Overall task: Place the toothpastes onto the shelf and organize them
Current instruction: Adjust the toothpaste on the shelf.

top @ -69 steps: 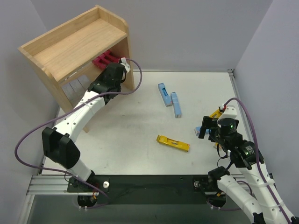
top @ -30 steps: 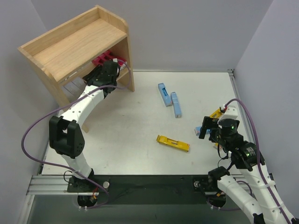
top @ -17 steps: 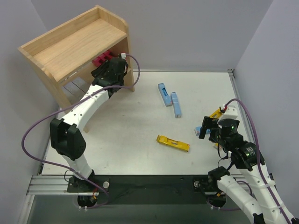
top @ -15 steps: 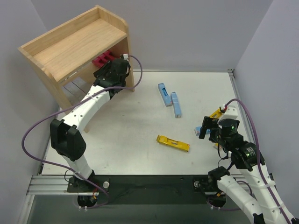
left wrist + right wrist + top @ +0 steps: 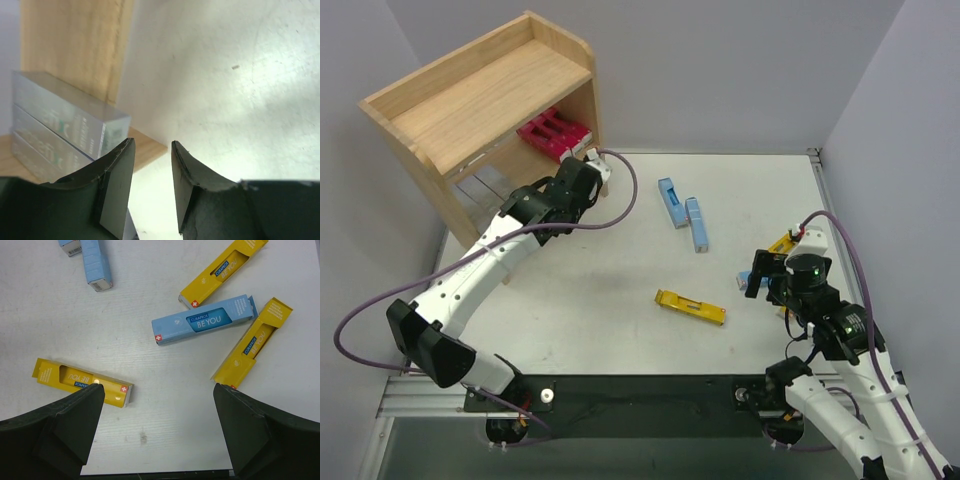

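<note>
The magenta-red rectangular toothpaste cartons (image 5: 555, 135) and silver-grey cartons (image 5: 60, 120) sit on the lower tier of the light wooden shelf (image 5: 480, 95), the left tool (image 5: 152, 145) has backed out narrow and empty, and the right tool (image 5: 159, 390) hangs wide over yellow cartons (image 5: 82, 382) and light blue cartons (image 5: 205, 322) not yet lifted off the white counter (image 5: 600, 270).

Site is reading as a robotics lab test cell. Plain pale walls (image 5: 740, 70) are boxing in a bare white tabletop (image 5: 610, 270) on three sides, and a slotted aluminium rail (image 5: 415, 400) is running along its near edge. Two white jointed machines, the left arm (image 5: 485, 262) and the right arm (image 5: 840, 335), are standing bolted at that edge with purple cables (image 5: 635, 187) looping loose off them. What is lying out is looking like staged props rather than belongings: one wooden shelf (image 5: 470, 100) and matching toothpaste cartons (image 5: 690, 306) scattered in a few bright colours.
</note>
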Robot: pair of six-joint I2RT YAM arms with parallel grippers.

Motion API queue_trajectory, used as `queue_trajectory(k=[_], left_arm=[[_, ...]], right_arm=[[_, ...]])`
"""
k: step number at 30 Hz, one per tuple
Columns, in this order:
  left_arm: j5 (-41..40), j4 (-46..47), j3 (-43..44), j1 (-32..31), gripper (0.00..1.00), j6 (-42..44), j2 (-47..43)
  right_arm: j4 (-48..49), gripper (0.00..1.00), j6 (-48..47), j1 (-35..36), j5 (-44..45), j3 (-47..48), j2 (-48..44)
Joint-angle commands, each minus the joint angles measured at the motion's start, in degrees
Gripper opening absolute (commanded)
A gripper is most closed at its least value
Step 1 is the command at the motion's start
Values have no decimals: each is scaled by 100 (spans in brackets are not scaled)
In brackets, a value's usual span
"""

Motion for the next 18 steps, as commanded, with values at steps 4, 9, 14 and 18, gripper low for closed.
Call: queue_trajectory(k=[4,9,14,18], left_arm=[[1078,-319,-372,608,44,-499,-224],[1140,-231,-399,847,43,-411,-136],[1132,-204,-381,1110,43,-376,-145],[1114,-213,-390,1198,43,-341,-180]], right_arm=[[-85,98,-4,7,54,-38,156],[-85,98,-4,15,37,-29,165],[-76,98,5,7,37,-29,147],[-76,98,5,7,28,-20,165]])
